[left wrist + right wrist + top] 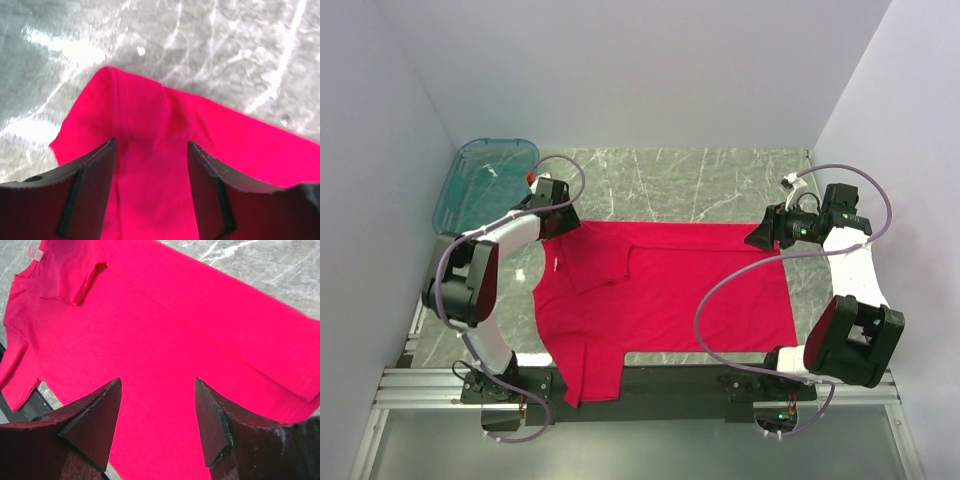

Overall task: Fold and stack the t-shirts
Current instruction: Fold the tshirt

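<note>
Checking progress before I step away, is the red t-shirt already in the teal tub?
No, the red t-shirt lies spread on the table, and the teal tub stands at the far left corner.

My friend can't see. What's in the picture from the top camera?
A red t-shirt lies spread on a marble table, one sleeve over the near edge. The left arm has its jaws at the shirt's far left corner, the right arm at its far right corner. A teal tub sits far left.
</note>
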